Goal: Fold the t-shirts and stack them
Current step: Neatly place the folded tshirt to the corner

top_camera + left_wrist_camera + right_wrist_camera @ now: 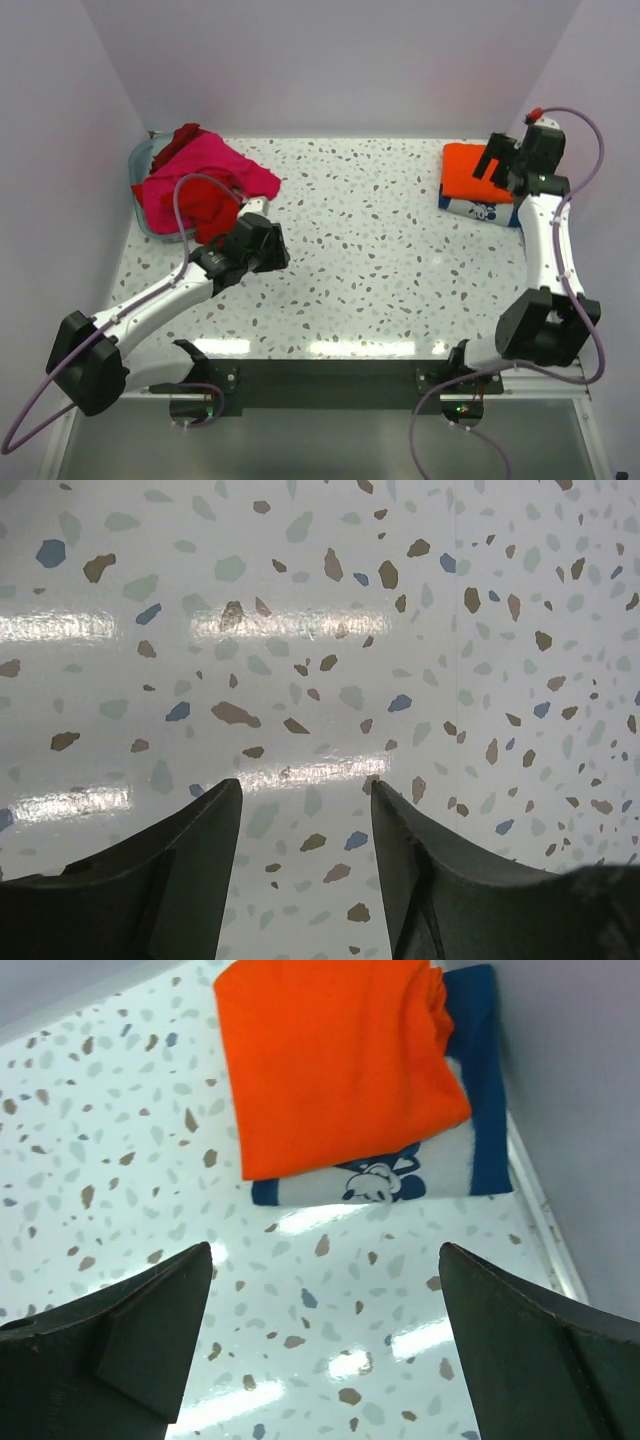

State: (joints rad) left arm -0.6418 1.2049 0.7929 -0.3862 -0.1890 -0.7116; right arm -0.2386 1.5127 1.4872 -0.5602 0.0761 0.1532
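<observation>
A folded bright orange t-shirt (472, 170) lies on a folded navy blue t-shirt with white print (482, 209) at the table's far right; both show in the right wrist view, orange (335, 1060) over navy (485, 1110). A hot pink t-shirt (205, 170) and a red one (205, 205) lie crumpled over a bin at far left. My right gripper (497, 160) hovers over the stack, open and empty (325, 1260). My left gripper (268, 245) is open and empty over bare table (305, 790), just right of the crumpled pile.
A grey-blue bin (143, 160) holds the crumpled shirts at the back left corner. Lavender walls close the table at left, back and right. The speckled tabletop (370, 260) lies between the two piles.
</observation>
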